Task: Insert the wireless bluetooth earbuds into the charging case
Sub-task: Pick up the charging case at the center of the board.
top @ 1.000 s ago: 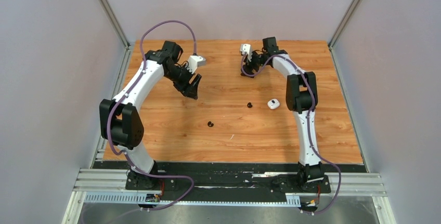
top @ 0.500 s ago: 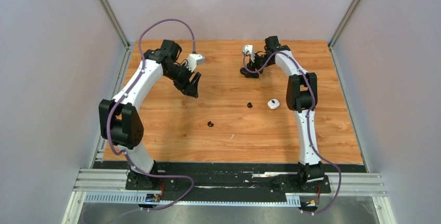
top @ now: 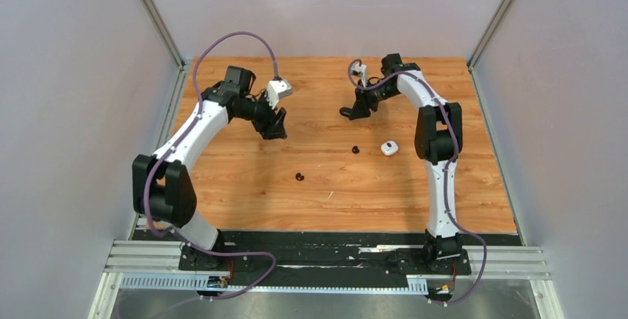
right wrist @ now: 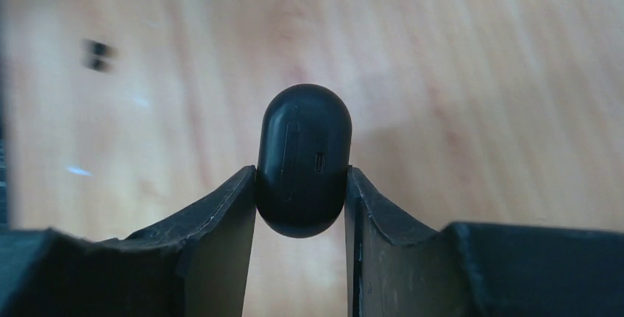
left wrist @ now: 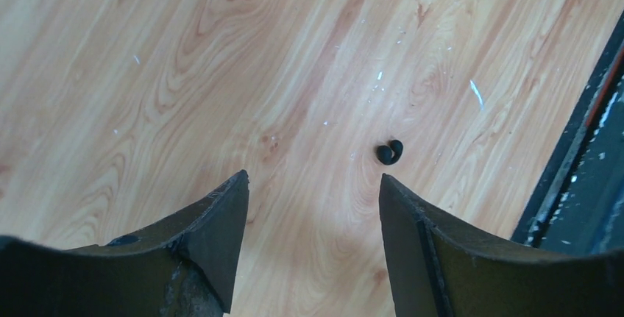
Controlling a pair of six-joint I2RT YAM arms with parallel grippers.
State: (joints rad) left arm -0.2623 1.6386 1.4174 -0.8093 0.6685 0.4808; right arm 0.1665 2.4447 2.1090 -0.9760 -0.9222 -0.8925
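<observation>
My right gripper [top: 349, 112] is at the far middle of the table, shut on a black oval charging case [right wrist: 303, 133]; both fingers press its sides [right wrist: 300, 172]. Two black earbuds lie on the wood, one [top: 355, 149] near the centre and one [top: 299, 177] closer to the front. The right wrist view shows a blurred black earbud [right wrist: 97, 54] at upper left. My left gripper [top: 275, 128] hangs open over bare wood just left of centre. In its wrist view [left wrist: 313, 181] a black earbud [left wrist: 390, 152] lies just beyond the right finger, apart from it. No white earbuds show.
A small white case [top: 389, 147] lies shut on the table right of centre, beside the right arm's elbow. Grey walls close in the table on three sides. The black front rail [left wrist: 581, 177] shows at the right edge of the left wrist view.
The right gripper's jaws have closed onto the black case and moved slightly nearer. The left arm has shifted a little; its gripper stays open.
</observation>
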